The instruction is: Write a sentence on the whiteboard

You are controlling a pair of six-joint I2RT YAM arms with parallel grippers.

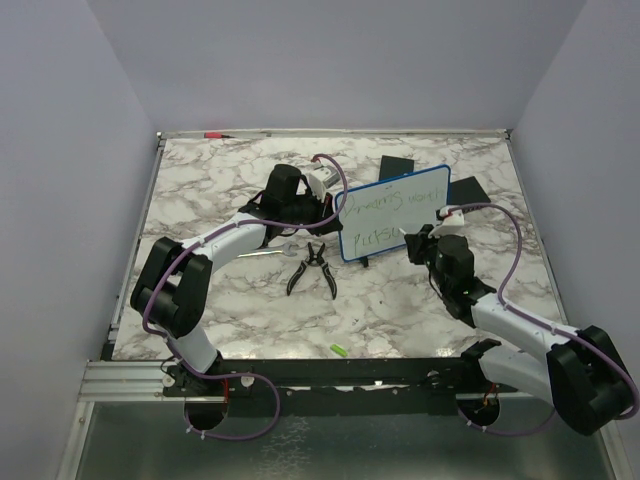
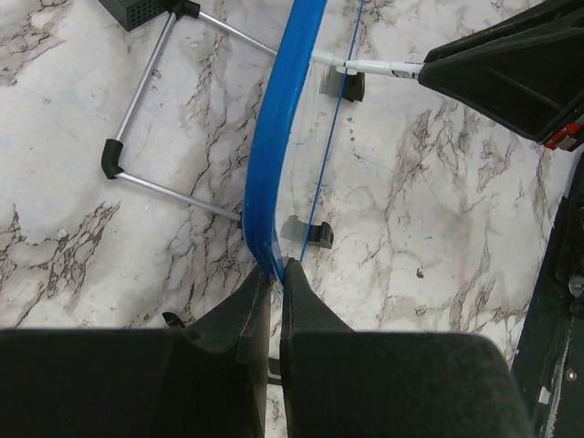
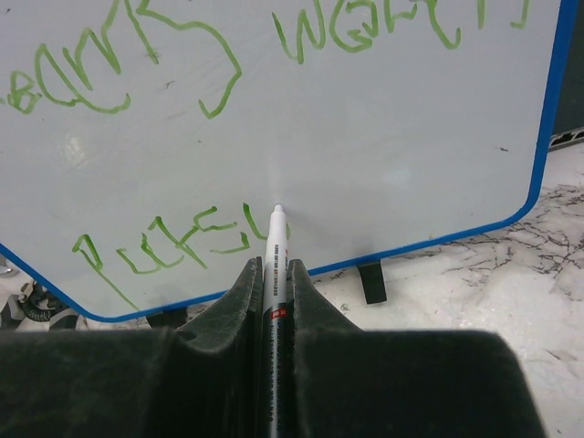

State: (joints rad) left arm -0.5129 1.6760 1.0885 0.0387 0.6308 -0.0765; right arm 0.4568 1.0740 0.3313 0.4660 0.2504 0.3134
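Where the right hand (image 3: pixel 274 272) clamps a slim white marker pen (image 3: pixel 276 233), the blue-framed white whiteboard (image 3: pixel 383 137) stands directly ahead, with the pen tip at the second line of the green handwritten sentence (image 3: pixel 173 242). Opposite, the left hand (image 2: pixel 274 278) pinches the board's left frame edge. Location: right of centre, toward the far edge of the marbled desk (image 1: pixel 220 300); long axis left-right.
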